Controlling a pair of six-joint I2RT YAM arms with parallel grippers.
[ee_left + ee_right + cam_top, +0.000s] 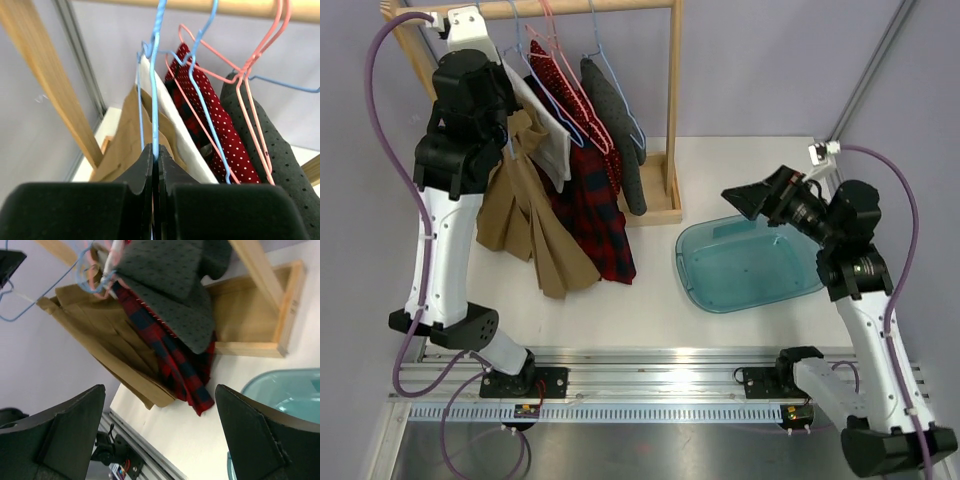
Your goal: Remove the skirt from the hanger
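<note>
A tan pleated skirt (535,230) hangs on a blue wire hanger (517,40) at the left end of the wooden rack (672,100). My left gripper (155,152) is up at the rail, shut on that blue hanger (154,100) just below its hook; the skirt (125,145) hangs right beneath it. In the top view the left arm hides those fingers. My right gripper (745,197) is open and empty, held in the air right of the rack and facing the clothes. In the right wrist view (160,390) the skirt (100,335) lies well beyond the fingertips.
Beside the skirt hang a cream garment (545,125), a red dotted one (555,80), a red plaid one (600,225) and a grey dotted one (620,130) on pink and blue hangers. A clear blue tub (750,265) stands at the right. The rack's base (660,205) rests on the table.
</note>
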